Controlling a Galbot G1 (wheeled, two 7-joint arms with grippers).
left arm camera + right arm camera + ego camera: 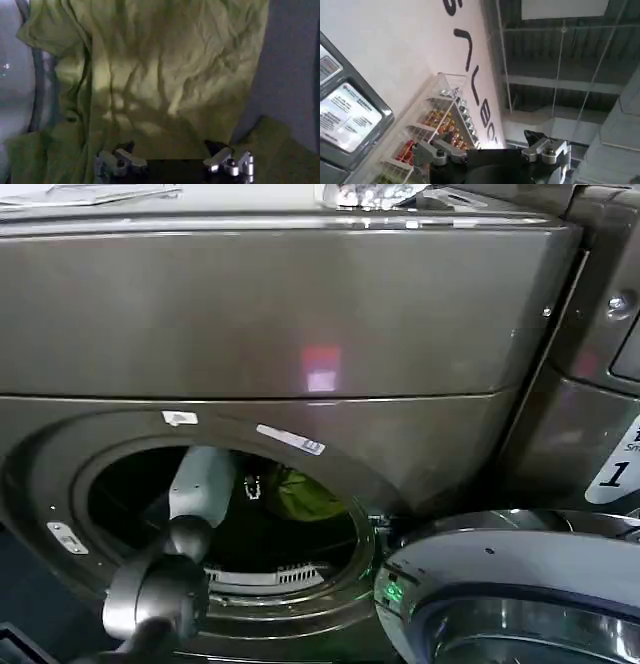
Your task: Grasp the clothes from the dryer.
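Note:
The dryer (300,314) is a bronze-grey front loader, and its round porthole (220,514) stands open. Inside it, at the back right of the drum, lies the clothes (305,496) as a yellow-green bundle. My left arm reaches in through the porthole. In the head view my left gripper (252,484) sits just left of the bundle. In the left wrist view the wrinkled green clothes (160,75) hang close ahead of my left gripper (170,147), which is open with nothing between its fingers. My right gripper (480,142) is open and empty, raised toward a wall and ceiling.
The dryer's round door (510,594) is swung open at the lower right, with a green light by its hinge. A panel with a white "1" sticker (615,469) stands to the right. The right wrist view shows a shelf of small goods (440,125).

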